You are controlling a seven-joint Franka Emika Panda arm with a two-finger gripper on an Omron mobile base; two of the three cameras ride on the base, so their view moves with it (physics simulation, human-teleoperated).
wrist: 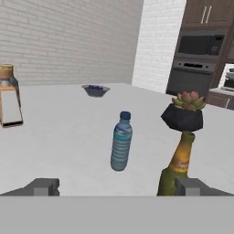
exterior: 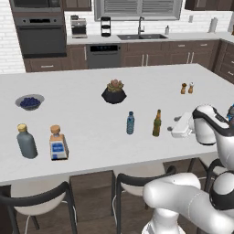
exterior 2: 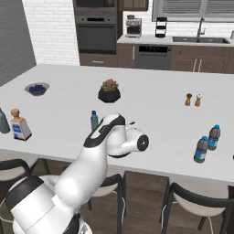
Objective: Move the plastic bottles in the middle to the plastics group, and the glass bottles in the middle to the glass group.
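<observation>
One small blue-tinted plastic bottle [exterior: 130, 123] [wrist: 121, 142] stands upright mid-counter, also seen past my arm [exterior 2: 94, 120]. Just right of it stands the slim olive-green glass bottle [exterior: 156, 123] [wrist: 178, 164]. My gripper [exterior: 175, 130] [wrist: 118, 187] is open, low over the counter, right of the green bottle and pointing at both, holding nothing. The glass group is at the left: a grey gold-capped bottle [exterior: 26, 141] and a squarish clear bottle [exterior: 58, 143] [exterior 2: 19, 125]. The plastics group of two blue water bottles [exterior 2: 201, 149] stands at the right.
A succulent in a black pot [exterior: 114, 92] sits behind the middle bottles. A bowl of blueberries [exterior: 29, 102] is at the far left, and two small shakers [exterior: 187, 88] at the far right. Dark chairs [exterior: 137, 183] line the counter's near edge.
</observation>
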